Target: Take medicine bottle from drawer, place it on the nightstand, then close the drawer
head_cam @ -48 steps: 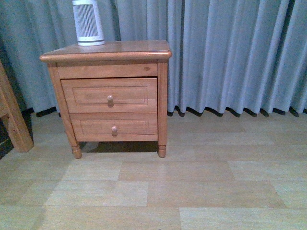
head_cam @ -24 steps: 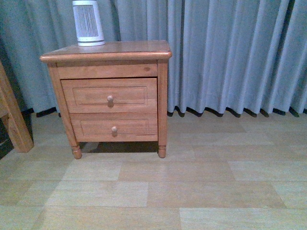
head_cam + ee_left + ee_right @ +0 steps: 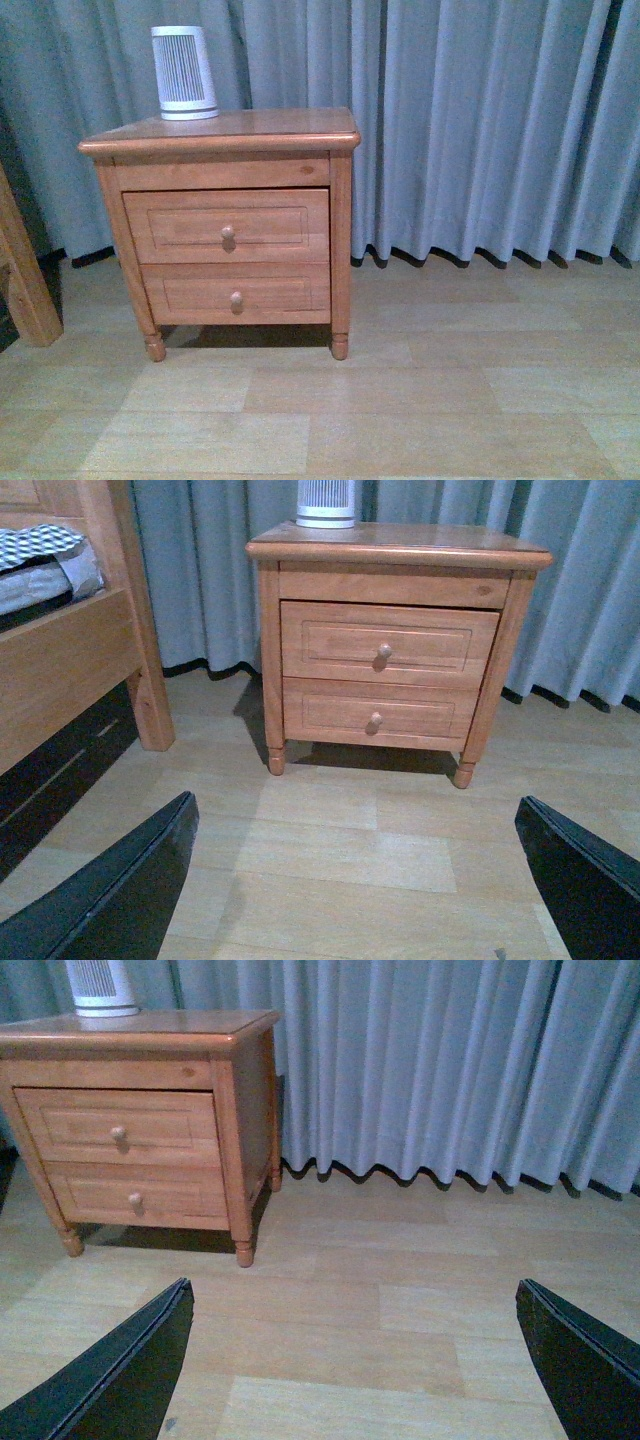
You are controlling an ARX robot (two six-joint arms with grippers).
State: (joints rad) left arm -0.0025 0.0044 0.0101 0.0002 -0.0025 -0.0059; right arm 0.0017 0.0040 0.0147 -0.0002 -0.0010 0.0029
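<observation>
The orange-brown nightstand (image 3: 225, 135) stands on the wood floor before the curtain, left of centre. Its upper drawer (image 3: 227, 226) is shut, with a round knob. The medicine bottle is hidden. Neither arm shows in the front view. My left gripper (image 3: 370, 880) is open and empty above the floor, well short of the nightstand (image 3: 400, 550) and its drawer (image 3: 385, 645). My right gripper (image 3: 365, 1360) is open and empty above the floor, with the nightstand (image 3: 140, 1030) far off to one side and its drawer (image 3: 115, 1125) shut.
A tall white ribbed appliance (image 3: 183, 73) stands on the nightstand's top at the back left. The shorter lower drawer (image 3: 237, 292) is shut. A wooden bed frame (image 3: 70, 670) with bedding stands beside the nightstand; its leg (image 3: 20, 280) shows at the front view's left edge. Grey curtains (image 3: 480, 130) hang behind.
The front view has shifted: the nightstand now sits lower in the picture and the whole appliance shows. Both drawers stay shut.
</observation>
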